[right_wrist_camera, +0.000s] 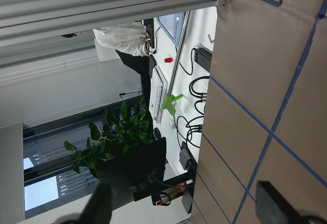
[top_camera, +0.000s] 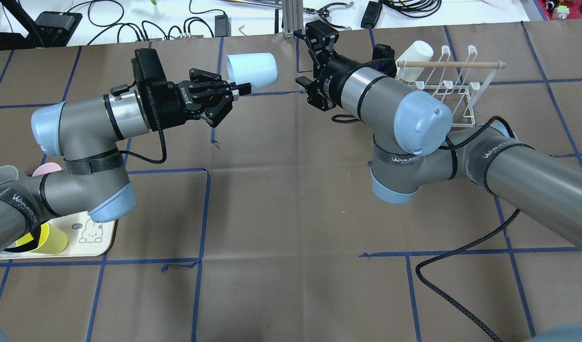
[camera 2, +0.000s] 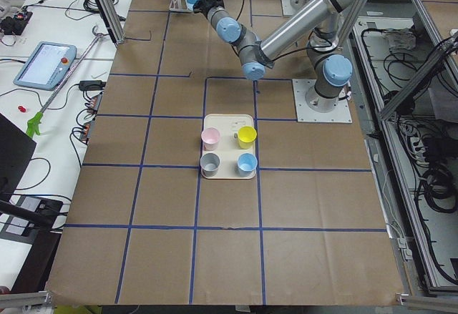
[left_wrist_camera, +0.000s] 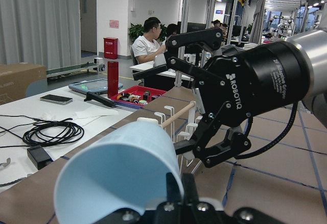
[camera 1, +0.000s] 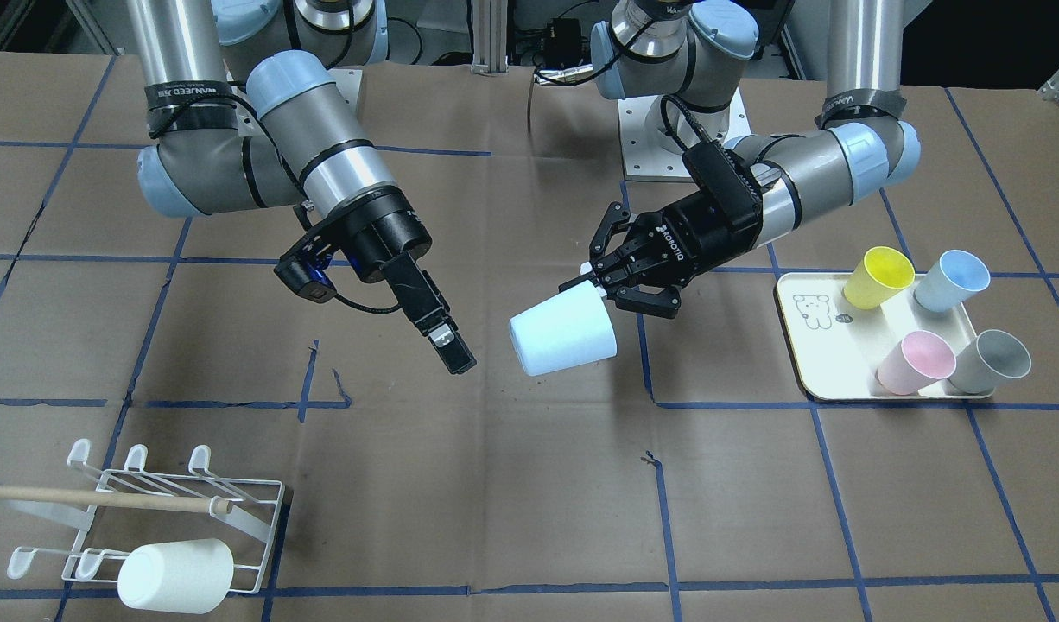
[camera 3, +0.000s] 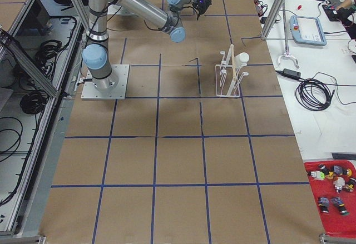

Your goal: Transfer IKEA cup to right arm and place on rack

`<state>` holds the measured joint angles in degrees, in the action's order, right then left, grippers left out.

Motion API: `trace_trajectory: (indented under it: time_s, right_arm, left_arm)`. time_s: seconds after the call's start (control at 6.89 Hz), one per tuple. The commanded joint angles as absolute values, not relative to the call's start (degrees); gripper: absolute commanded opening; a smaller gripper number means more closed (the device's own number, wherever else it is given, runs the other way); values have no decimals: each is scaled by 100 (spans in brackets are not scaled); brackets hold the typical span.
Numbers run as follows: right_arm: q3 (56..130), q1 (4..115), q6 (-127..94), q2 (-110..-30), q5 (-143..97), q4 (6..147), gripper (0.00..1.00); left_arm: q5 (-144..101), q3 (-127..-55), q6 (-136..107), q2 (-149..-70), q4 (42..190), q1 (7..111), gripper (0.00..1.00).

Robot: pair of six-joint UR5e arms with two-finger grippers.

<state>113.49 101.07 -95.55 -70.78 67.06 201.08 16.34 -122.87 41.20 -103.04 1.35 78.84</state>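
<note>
- Nearest the front-facing camera, we saw one small white wire rack [camera 1: 246, 521] on the brown paper-covered table [camera 1: 495, 484]. One light wooden dowel [camera 1: 106, 498] ran across it, and three upturned prongs stood in its far row.
- One white plastic cup [camera 1: 175, 574] lay on its side on the rack's near row.
- Farther in, the left gripper [camera 1: 597, 285] pinched one pale blue plastic cup [camera 1: 564, 333] by the wall at its wider end, holding it sideways above the table.
- The right gripper [top_camera: 298, 57] faced that cup, just beside it without touching, its two fingers spread wide.
- At similar depth, one cream rectangular tray [camera 1: 806, 345] carried four cups: one yellow plastic cup [camera 1: 878, 276], one light blue plastic cup [camera 1: 951, 281], one pink plastic cup [camera 1: 916, 361] and one grey plastic cup [camera 1: 989, 363].
- Farthest, we counted two arms: the silver-grey jointed right arm [camera 1: 322, 147] and the matching left arm [camera 1: 823, 164].
</note>
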Motion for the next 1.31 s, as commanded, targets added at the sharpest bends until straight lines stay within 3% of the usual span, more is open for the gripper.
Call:
trace_trajectory:
  time_s: [0.0, 1.16]
  right_arm:
    - [11329, 10309, -9597, -6996, 6855, 20092, 99]
    - [11075, 10819, -10037, -6847, 7119, 20092, 99]
  left_arm:
    - [1635, -12287, 4122, -10318, 132, 7884, 3]
    - [1635, -12287, 4078, -10318, 132, 7884, 4]
